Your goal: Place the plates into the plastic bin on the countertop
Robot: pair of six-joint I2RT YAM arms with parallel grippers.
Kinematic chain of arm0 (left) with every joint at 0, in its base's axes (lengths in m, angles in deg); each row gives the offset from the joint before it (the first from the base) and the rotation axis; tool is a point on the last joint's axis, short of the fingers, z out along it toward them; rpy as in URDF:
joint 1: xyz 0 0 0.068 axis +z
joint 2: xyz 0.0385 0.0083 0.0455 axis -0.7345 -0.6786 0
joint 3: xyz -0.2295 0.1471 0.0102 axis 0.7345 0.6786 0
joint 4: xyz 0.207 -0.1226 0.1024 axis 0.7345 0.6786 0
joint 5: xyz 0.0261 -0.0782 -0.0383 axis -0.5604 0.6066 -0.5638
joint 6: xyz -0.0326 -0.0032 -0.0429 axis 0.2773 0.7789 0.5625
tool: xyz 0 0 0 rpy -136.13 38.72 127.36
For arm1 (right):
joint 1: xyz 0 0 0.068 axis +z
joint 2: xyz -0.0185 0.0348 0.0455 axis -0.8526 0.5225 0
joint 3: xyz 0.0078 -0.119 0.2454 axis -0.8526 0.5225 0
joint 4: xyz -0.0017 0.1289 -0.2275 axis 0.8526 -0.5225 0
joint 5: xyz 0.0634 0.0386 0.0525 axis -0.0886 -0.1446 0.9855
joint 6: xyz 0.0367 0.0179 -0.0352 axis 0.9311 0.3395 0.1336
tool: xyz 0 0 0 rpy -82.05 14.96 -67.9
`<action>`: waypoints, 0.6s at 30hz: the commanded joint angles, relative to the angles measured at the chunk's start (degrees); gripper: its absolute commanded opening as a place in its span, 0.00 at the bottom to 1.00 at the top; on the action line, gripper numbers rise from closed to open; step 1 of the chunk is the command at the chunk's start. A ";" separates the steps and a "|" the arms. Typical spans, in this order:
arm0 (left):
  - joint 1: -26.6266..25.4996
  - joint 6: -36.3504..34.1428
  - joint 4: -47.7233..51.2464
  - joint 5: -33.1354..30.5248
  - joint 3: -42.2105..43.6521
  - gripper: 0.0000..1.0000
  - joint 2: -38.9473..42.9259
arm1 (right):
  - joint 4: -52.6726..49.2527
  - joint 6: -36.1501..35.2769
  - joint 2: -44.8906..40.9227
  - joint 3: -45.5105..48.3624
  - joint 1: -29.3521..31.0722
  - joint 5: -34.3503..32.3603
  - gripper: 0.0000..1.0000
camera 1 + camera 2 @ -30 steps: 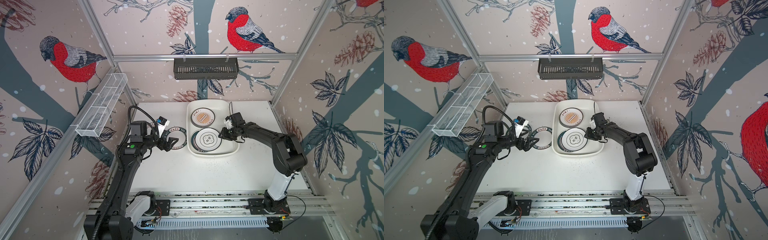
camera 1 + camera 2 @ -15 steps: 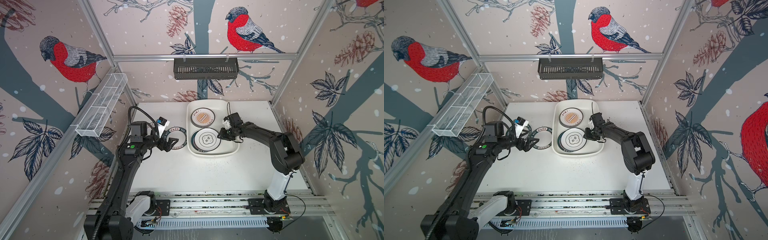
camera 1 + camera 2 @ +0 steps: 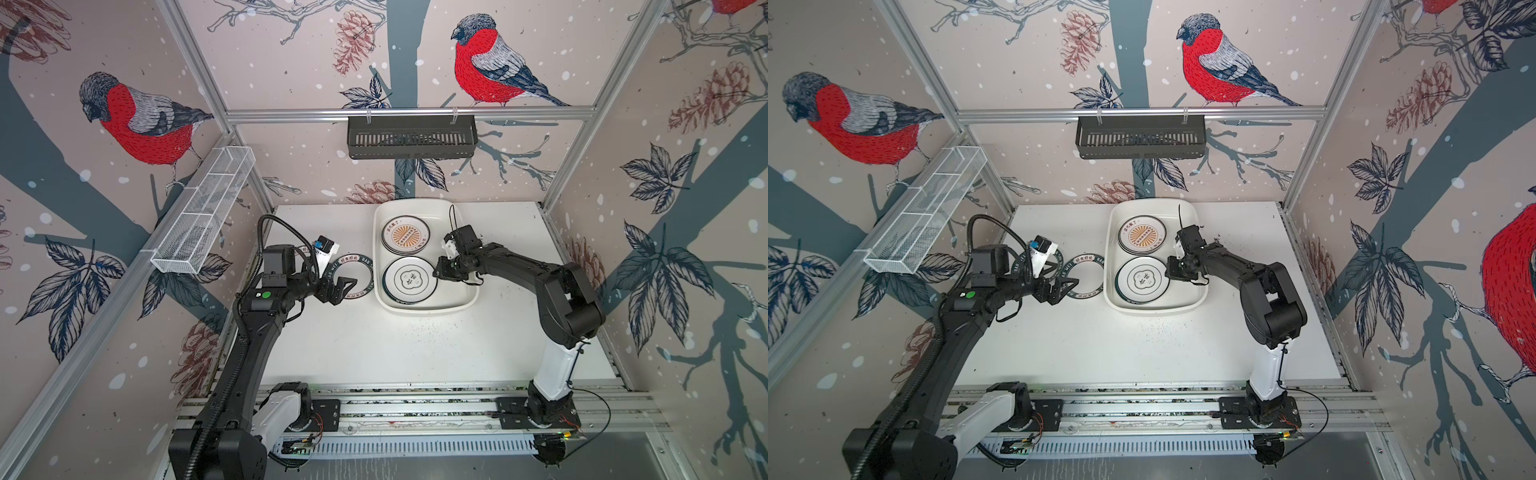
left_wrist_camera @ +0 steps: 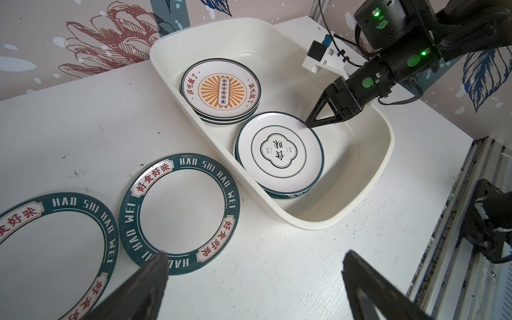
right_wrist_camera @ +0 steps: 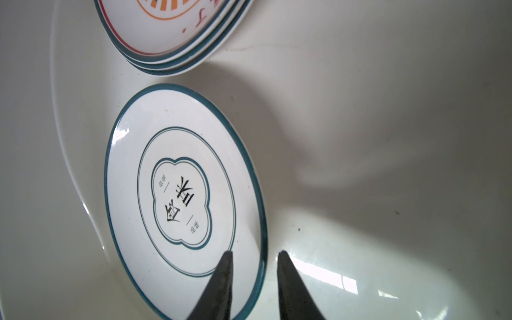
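Note:
The plastic bin (image 3: 469, 300) (image 4: 360, 166) sits at the back of the countertop (image 3: 374, 345). Inside it are a stack of plates topped by an orange sunburst plate (image 3: 405, 236) (image 4: 221, 90) and a flower-outline plate (image 3: 409, 279) (image 5: 180, 194) lying on another plate. My right gripper (image 3: 436, 272) (image 5: 255, 253) is narrowly open and straddles the flower plate's rim, one finger over the plate and one outside it. Two lettered-rim plates (image 4: 180, 213) (image 4: 55, 249) lie on the countertop left of the bin. My left gripper (image 3: 343, 291) (image 4: 256, 255) hangs wide open at the nearer plate's edge, holding nothing.
A black slotted basket (image 3: 411, 137) hangs on the back rail. A white wire-mesh tray (image 3: 203, 216) is fixed to the left wall. Aluminium rails (image 3: 415, 407) run along the front edge. Dark specks are scattered in front of the bin.
The right arm has crept slightly to the left at the flower plate's rim. The flower plate has slid left over the plate beneath it. The left arm and the other plates stay where they were.

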 commanded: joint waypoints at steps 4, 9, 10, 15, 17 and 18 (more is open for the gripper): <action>-0.08 15.73 -9.01 -9.82 2.36 0.98 -2.85 | 0.68 1.01 -4.80 0.31 -0.39 -2.97 0.31; -0.02 26.31 -10.10 -13.78 3.12 0.98 -5.55 | 2.92 3.08 -10.00 3.10 -0.38 -3.50 0.31; 0.02 28.40 -10.04 -14.55 3.30 0.97 -5.81 | 3.29 3.40 -11.14 3.74 -0.31 -3.50 0.31; 0.38 37.65 -13.39 -15.98 6.21 0.96 -5.88 | 4.52 4.57 -15.23 6.47 -0.30 -3.19 0.31; 1.08 39.68 -14.43 -14.62 7.23 0.96 -6.72 | 4.74 4.74 -16.48 7.34 -0.31 -2.75 0.31; 1.55 40.85 -14.50 -14.28 7.50 0.95 -7.36 | 4.87 4.79 -16.98 7.70 -0.36 -2.71 0.31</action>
